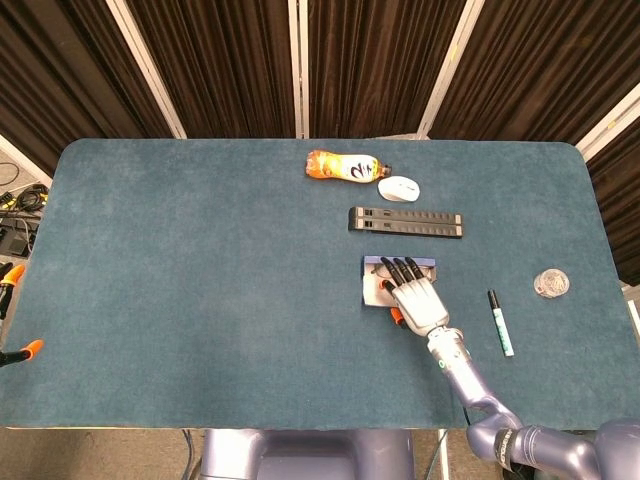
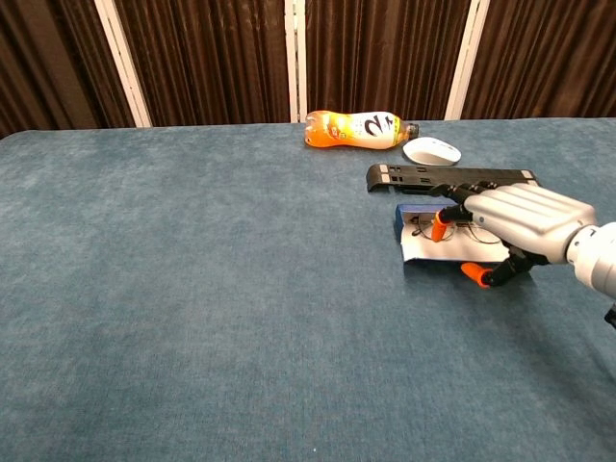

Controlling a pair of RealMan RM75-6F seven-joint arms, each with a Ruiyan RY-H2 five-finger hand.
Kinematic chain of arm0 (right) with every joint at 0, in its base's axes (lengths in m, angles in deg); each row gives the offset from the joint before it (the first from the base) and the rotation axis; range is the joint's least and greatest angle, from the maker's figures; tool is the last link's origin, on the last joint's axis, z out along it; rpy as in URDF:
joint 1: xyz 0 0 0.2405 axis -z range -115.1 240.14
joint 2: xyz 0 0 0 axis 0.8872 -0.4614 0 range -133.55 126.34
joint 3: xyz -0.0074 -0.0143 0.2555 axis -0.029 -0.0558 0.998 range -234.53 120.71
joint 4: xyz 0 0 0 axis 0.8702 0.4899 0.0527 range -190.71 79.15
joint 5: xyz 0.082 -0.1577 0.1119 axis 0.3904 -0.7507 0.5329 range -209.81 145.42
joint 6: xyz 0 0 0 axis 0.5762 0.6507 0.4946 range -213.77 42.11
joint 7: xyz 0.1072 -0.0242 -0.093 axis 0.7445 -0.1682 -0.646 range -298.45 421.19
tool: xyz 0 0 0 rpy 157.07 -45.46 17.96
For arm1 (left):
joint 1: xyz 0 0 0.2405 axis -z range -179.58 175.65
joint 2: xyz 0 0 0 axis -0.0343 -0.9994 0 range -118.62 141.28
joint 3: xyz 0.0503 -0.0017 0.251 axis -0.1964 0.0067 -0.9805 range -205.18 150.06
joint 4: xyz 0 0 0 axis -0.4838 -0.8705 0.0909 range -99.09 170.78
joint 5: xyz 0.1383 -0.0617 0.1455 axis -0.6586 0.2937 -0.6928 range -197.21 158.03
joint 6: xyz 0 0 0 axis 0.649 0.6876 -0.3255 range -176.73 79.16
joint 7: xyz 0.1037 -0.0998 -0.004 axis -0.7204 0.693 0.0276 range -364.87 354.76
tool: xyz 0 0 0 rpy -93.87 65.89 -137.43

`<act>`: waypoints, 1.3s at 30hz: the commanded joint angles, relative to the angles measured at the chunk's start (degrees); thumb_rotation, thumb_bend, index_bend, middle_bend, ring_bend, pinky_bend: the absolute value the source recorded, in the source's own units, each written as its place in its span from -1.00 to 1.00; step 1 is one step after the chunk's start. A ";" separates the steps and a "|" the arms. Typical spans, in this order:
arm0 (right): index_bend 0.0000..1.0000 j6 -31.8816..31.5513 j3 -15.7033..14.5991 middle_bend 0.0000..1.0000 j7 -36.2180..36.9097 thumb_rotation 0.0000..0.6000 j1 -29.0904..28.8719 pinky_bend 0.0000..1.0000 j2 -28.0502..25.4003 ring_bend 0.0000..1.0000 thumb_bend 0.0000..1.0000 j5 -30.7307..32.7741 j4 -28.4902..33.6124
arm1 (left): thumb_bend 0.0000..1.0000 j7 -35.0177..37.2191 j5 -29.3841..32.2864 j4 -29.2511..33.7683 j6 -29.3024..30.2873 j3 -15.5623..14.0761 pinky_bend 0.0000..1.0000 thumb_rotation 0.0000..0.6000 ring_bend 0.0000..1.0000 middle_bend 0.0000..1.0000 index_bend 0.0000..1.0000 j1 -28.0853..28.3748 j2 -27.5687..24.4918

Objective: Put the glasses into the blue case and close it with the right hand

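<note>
The blue case [image 2: 412, 215] lies right of the table's middle, its white-lined lid [image 2: 428, 252] tilted up off the table. The glasses [image 2: 423, 229] lie inside it, partly covered by my fingers. My right hand [image 2: 525, 221] reaches over the case from the near right. Its thumb is under the lid's near edge and its fingers are over the top, so it holds the lid. In the head view the right hand [image 1: 418, 300] covers most of the case [image 1: 371, 274]. My left hand shows only at the far left edge of the head view.
Just behind the case lies a black folded stand [image 1: 405, 221]. Further back are a white mouse [image 1: 399, 188] and an orange bottle [image 1: 342, 166] on its side. A marker [image 1: 500, 322] and a small clear round lid [image 1: 551, 283] lie to the right.
</note>
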 commanded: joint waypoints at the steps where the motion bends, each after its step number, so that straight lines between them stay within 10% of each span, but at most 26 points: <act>1: -0.31 0.37 0.41 -1.00 -0.23 1.00 -0.25 -1.00 0.21 -1.00 -0.24 0.48 -0.49 | -1.00 -0.03 0.04 0.01 -0.02 0.01 -1.00 1.00 -1.00 -1.00 -1.00 0.01 0.00; 19: 0.16 0.52 -0.14 -1.00 0.54 1.00 0.54 -1.00 0.37 -1.00 -0.13 0.46 -3.18 | -1.00 -0.20 -0.03 0.19 0.16 -0.03 -1.00 1.00 -1.00 -1.00 -1.00 -0.04 0.04; 39: 0.34 -3.17 -7.47 -0.98 -4.32 1.00 3.16 -1.00 -15.47 -1.00 -0.08 -10.75 12.84 | -1.00 1.23 -1.82 1.19 1.11 -0.52 -1.00 1.00 -1.00 -1.00 -1.00 -0.56 -0.86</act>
